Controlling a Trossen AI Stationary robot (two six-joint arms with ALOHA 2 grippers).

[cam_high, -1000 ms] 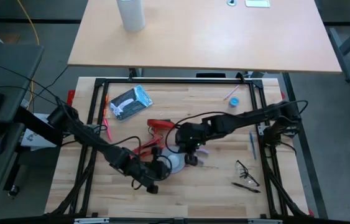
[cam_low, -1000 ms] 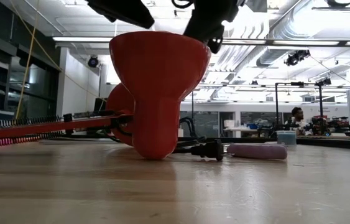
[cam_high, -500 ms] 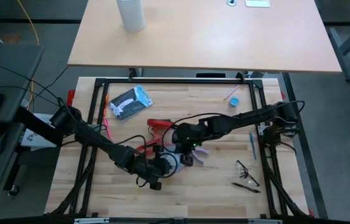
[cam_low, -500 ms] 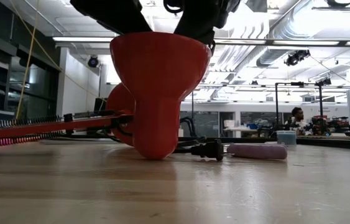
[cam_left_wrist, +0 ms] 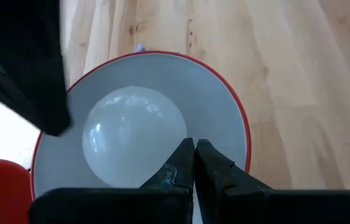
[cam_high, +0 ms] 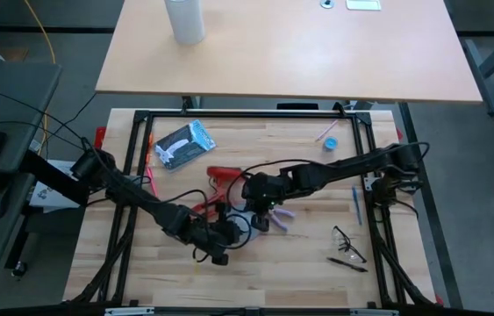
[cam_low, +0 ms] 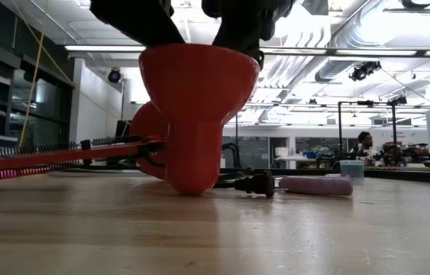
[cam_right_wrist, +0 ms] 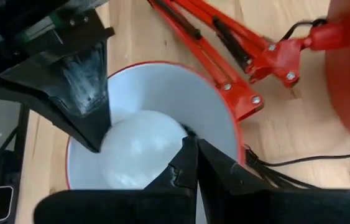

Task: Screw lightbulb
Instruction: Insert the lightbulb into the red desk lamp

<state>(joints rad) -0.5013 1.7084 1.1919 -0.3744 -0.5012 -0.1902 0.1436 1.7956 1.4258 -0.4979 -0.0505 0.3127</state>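
Observation:
The red lamp's shade stands on its narrow end on the wooden table, open side up. The white lightbulb sits inside its pale bowl and also shows in the right wrist view. My left gripper is shut and reaches into the shade from the table's left. My right gripper is shut and reaches in from the right. The two stand on opposite sides of the bulb. The bulb's screw base is hidden. My left gripper points down into the shade, its shut fingertips over the inner wall beside the bulb; whether they touch the wall or the bulb, I cannot tell. My right gripper points down into the shade, its shut fingertips at the bulb's edge; whether they touch it, I cannot tell.
The lamp's red spring arm lies along the table to the left, its red base behind. A black plug and a lavender-handled tool lie beside the shade. Glasses, a blue pen and a small blue round object lie right.
My left gripper has gone toward the shade, away from the table's near edge, and now reaches over its rim. My right gripper has gone a little toward the table's left, over the shade. The shade has shifted slightly on the table.

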